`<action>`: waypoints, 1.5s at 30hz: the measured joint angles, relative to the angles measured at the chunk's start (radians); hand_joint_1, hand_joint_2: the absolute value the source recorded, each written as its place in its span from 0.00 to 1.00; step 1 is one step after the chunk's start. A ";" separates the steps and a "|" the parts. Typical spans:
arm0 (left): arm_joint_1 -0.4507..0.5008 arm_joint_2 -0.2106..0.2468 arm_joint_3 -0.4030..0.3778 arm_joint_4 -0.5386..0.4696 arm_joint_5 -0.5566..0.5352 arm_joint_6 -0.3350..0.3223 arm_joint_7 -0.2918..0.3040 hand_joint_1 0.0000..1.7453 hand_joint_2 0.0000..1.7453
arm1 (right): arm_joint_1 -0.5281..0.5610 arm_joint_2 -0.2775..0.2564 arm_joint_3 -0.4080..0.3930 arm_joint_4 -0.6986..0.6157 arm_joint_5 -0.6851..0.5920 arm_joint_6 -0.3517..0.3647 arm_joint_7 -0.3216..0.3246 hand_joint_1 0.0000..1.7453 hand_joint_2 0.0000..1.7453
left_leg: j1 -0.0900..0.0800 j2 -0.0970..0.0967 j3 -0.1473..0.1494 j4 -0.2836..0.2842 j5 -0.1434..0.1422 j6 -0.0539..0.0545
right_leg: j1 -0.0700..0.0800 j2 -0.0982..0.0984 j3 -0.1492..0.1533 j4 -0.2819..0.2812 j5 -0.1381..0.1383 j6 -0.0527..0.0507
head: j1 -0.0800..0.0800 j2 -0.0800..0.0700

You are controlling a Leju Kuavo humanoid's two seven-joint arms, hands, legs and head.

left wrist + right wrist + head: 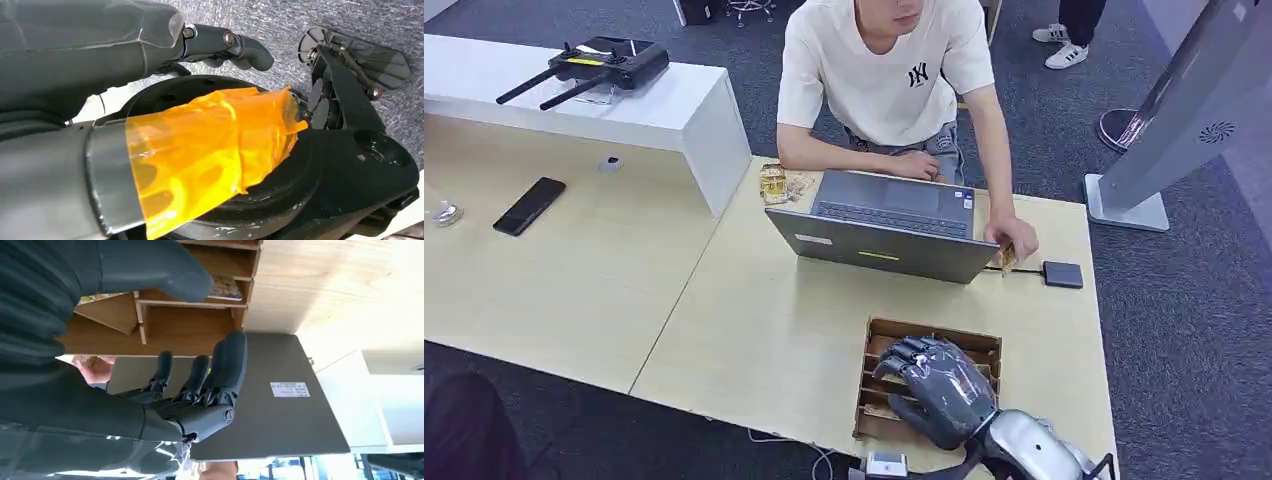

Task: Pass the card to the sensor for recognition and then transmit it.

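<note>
- Nearest, at the table's front edge: right hand [941,388], dark grey with a silver forearm, poised over the slotted brown wooden card rack [924,340]; fingers spread and slightly curled, holding nothing.
- In the right wrist view, same right hand [195,390] with fingers apart above the rack [170,325]; a patterned card [225,289] lying in one compartment just beside the thick thumb, not touched.
- Left hand [220,47] with dark fingers curled in on nothing, hanging above grey carpet; orange tape wrapped on the thumb.
- Just beyond the rack on the pale wooden table [754,330]: open grey laptop [889,235], lid back toward the robot.
- Right of the laptop: person's hand [1014,240] resting on the table, pinching a small tan card-like piece; whether a card, cannot tell.
- Beside that hand: small flat black sensor box [1062,274], cabled.
- Farther left: black phone [529,205] on the table.
- Farthest: black remote controller [609,65] on a white counter [674,110].
</note>
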 joint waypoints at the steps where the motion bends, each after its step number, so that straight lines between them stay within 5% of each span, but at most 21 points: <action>1: 0.000 0.000 -0.001 0.000 0.000 0.000 0.000 0.00 0.00 | -0.001 0.002 0.003 0.003 -0.001 0.000 0.002 0.47 1.00 | 0.000 0.000 0.000 0.000 0.000 0.000 | 0.000 0.000 0.000 0.000 0.000 0.000 | 0.000 0.000; 45: -0.001 0.000 -0.016 0.000 0.000 0.005 0.004 0.00 0.00 | -0.031 0.058 0.013 0.105 0.003 -0.007 0.035 0.52 1.00 | 0.000 0.000 0.000 0.000 0.000 0.000 | 0.000 0.000 0.000 0.000 0.000 0.000 | 0.000 0.000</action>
